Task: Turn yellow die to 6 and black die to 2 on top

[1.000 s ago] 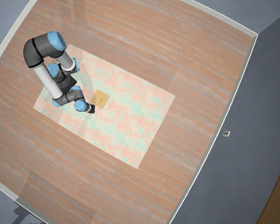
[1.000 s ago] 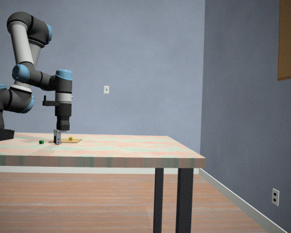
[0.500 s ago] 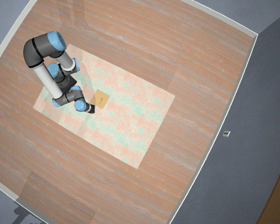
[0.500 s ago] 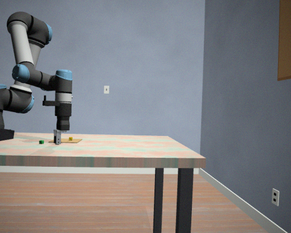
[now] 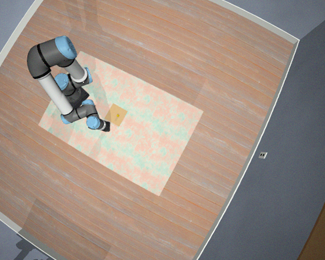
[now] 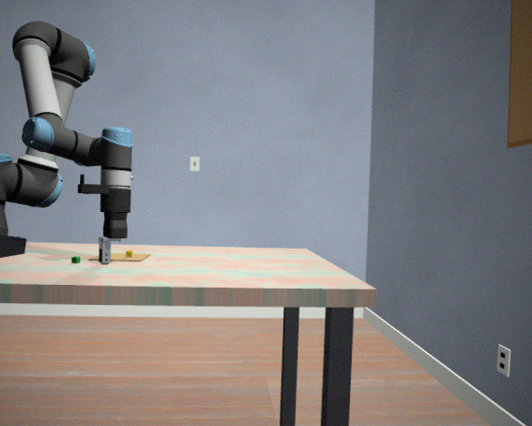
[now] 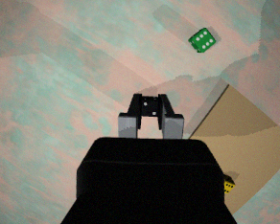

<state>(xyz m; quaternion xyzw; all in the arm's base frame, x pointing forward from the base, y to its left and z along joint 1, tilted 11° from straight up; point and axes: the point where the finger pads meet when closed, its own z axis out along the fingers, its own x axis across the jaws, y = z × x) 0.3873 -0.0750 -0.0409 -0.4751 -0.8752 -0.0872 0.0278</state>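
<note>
My gripper (image 6: 105,259) (image 7: 150,104) points straight down at the table, its fingers narrowed around the black die (image 7: 150,109). Both fingers look in contact with its sides, and the face towards the wrist camera shows two white pips. It is off the mat and hidden in the top and exterior views. The yellow die (image 5: 117,115) (image 6: 129,253) (image 7: 229,184) rests on the tan mat (image 5: 113,108) (image 6: 141,258) (image 7: 249,153); the gripper body partly covers it in the wrist view. The green die (image 6: 76,259) (image 7: 202,40) lies off the mat with six white pips up.
The mat lies flat on the pink and green table (image 5: 155,131) (image 6: 237,268), beside the gripper. In the wrist view one mat corner points towards the green die. The arm's base stands on the table behind the gripper. Shadows cross the table and part of the mat.
</note>
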